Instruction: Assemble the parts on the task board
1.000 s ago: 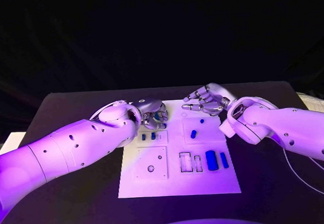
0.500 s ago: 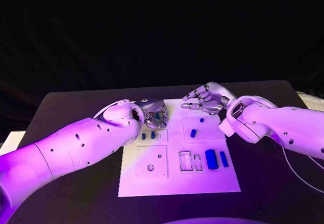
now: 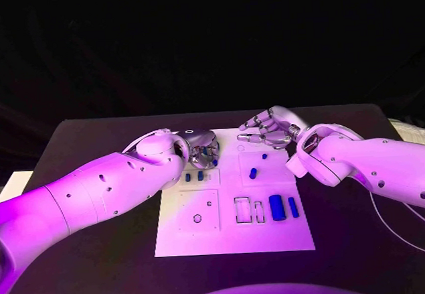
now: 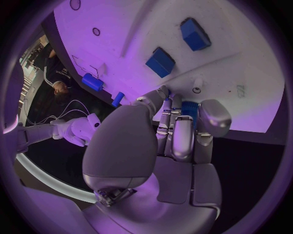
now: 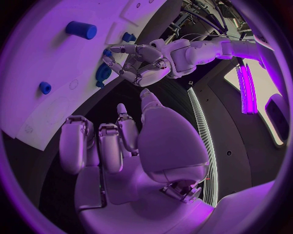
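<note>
The black bench (image 3: 96, 137) carries the white task board (image 3: 233, 236) at its middle. The left hand (image 3: 201, 150) hovers over the board's far left corner with its fingers over a small blue part (image 4: 190, 108) not yet gripped, which shows between the fingertips in the left wrist view. The right hand (image 3: 270, 131) hangs over the far right corner, fingers half spread and holding nothing. Loose parts lie on the board: two blue blocks (image 3: 193, 177) just near of the left hand, two small pieces (image 3: 255, 174) right of the middle, and two longer blue pieces (image 3: 277, 207) beside open slots (image 3: 242, 210) toward the near right. The step in hand looks like reaching to pick up a part. The next move likely calls for closing the left fingers on the part; which recess it fits I cannot tell.
</note>
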{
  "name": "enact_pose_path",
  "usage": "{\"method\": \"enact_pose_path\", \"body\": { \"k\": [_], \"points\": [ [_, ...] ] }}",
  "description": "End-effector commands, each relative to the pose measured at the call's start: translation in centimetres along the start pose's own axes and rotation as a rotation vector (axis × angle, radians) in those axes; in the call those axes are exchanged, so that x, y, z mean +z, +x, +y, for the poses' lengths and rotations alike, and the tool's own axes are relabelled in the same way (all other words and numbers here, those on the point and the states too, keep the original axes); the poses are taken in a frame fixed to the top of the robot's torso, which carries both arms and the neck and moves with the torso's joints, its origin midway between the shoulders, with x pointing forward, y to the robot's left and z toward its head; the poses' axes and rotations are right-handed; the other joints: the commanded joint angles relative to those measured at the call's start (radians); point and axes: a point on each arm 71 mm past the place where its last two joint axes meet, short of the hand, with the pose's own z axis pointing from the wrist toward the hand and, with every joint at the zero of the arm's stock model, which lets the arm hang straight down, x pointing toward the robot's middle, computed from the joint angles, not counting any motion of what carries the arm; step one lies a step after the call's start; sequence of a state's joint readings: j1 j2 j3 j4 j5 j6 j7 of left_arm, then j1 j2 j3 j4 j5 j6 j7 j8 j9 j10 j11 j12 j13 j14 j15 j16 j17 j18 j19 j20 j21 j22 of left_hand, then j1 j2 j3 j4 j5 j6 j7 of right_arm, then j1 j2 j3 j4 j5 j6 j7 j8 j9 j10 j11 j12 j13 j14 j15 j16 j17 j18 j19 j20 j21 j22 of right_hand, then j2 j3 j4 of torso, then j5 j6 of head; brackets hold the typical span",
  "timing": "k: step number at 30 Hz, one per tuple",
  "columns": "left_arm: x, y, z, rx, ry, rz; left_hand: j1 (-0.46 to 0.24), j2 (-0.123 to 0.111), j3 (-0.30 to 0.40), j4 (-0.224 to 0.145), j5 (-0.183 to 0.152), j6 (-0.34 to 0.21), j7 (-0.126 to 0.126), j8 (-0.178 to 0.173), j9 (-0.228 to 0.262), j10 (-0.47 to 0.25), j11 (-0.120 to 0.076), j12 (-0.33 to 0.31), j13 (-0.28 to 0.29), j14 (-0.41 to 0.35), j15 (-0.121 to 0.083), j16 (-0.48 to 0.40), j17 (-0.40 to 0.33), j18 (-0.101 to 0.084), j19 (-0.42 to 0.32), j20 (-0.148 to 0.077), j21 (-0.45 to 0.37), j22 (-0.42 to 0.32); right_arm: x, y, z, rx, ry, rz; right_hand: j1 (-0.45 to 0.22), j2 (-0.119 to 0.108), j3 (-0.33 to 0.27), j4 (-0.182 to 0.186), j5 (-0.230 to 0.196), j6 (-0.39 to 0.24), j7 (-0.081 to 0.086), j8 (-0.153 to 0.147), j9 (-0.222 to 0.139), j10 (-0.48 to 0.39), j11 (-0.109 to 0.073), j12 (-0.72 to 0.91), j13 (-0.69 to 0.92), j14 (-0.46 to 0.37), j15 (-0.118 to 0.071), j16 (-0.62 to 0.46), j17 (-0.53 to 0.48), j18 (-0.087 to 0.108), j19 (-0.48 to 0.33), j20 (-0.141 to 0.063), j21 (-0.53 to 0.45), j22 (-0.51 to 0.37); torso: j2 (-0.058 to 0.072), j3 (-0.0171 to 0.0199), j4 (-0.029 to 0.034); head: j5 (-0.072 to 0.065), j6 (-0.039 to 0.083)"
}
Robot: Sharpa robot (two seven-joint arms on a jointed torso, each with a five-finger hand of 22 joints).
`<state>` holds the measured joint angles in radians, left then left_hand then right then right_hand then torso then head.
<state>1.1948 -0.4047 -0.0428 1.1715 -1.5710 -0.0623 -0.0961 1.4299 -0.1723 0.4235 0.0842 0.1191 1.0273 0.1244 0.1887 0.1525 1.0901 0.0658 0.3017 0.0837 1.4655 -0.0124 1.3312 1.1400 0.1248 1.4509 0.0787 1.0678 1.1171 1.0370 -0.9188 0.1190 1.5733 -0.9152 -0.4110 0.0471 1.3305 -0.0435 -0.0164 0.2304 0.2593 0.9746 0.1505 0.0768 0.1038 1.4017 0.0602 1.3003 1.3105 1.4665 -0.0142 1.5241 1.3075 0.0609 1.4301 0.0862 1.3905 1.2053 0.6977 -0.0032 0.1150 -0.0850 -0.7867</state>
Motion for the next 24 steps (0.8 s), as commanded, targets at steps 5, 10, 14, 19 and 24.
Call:
{"method": "enact_pose_path", "body": {
  "k": [5,10,14,19,24],
  "points": [
    [0.17,0.59,-0.10,0.010,-0.010,0.030,-0.005,0.008,0.013,-0.001,0.005,0.010,0.001,-0.007,-0.003,0.014,-0.002,-0.006,-0.001,0.030,-0.009,-0.003,-0.003,-0.018,0.009,-0.002,0.008,0.005,0.03,0.21,0.17,0.001,-0.013,0.010,0.000,0.008,-0.006,-0.002,0.006,0.005,-0.003,0.000,0.001,-0.006,0.002,-0.003,0.058,0.085,-0.001,-0.006,0.190,0.013,-0.003,0.000,-0.006,0.000,0.001,0.0003,-0.0006,0.000,0.000],
    [0.28,0.82,-0.25,0.007,-0.009,0.032,-0.006,0.006,0.015,-0.003,0.004,0.007,0.003,-0.011,-0.006,0.018,-0.002,-0.007,-0.002,0.030,-0.010,-0.002,-0.004,-0.019,0.009,-0.002,0.012,0.009,0.04,0.23,0.18,0.001,-0.013,0.011,0.000,0.008,-0.006,-0.002,0.006,0.005,-0.003,0.000,0.001,-0.006,0.002,-0.003,0.058,0.085,-0.001,-0.006,0.190,0.013,-0.003,0.000,-0.006,0.000,0.001,0.0003,-0.0008,0.000,-0.001],
    [0.32,0.96,-0.48,0.004,-0.002,0.027,-0.012,0.000,0.020,-0.006,0.004,-0.004,0.008,-0.024,-0.013,0.007,0.004,-0.023,-0.009,0.029,-0.006,-0.003,-0.011,-0.021,0.009,-0.001,0.016,0.015,0.04,0.25,0.20,0.001,-0.013,0.012,0.000,0.008,-0.006,-0.002,0.006,0.005,-0.003,0.000,0.001,-0.006,0.002,-0.003,0.058,0.085,-0.001,-0.006,0.190,0.013,-0.003,0.000,-0.006,0.000,0.001,0.0004,-0.0013,0.000,-0.002],
    [0.28,1.05,-0.70,0.001,0.006,0.024,-0.014,-0.003,0.024,-0.009,0.005,-0.007,0.010,-0.030,-0.017,-0.001,0.007,-0.032,-0.012,0.029,-0.003,-0.004,-0.015,-0.022,0.008,0.001,0.018,0.018,0.05,0.25,0.20,0.001,-0.013,0.012,0.000,0.008,-0.006,-0.002,0.006,0.005,-0.003,0.000,0.001,-0.006,0.002,-0.003,0.058,0.085,-0.001,-0.006,0.190,0.013,-0.003,0.000,-0.006,0.000,0.001,0.0007,-0.0011,-0.001,-0.004],
    [0.24,1.09,-0.78,0.000,0.008,0.025,-0.013,-0.005,0.025,-0.011,0.005,-0.007,0.010,-0.032,-0.018,-0.002,0.007,-0.035,-0.013,0.029,-0.003,-0.004,-0.016,-0.022,0.008,0.001,0.018,0.019,0.07,0.27,0.21,0.002,-0.014,0.012,0.000,0.008,-0.006,-0.002,0.006,0.005,-0.003,0.000,0.001,-0.006,0.002,-0.003,0.058,0.085,-0.001,-0.006,0.190,0.013,-0.003,0.000,-0.006,0.000,0.000,0.0008,0.0004,-0.001,-0.006]
  ]
}}
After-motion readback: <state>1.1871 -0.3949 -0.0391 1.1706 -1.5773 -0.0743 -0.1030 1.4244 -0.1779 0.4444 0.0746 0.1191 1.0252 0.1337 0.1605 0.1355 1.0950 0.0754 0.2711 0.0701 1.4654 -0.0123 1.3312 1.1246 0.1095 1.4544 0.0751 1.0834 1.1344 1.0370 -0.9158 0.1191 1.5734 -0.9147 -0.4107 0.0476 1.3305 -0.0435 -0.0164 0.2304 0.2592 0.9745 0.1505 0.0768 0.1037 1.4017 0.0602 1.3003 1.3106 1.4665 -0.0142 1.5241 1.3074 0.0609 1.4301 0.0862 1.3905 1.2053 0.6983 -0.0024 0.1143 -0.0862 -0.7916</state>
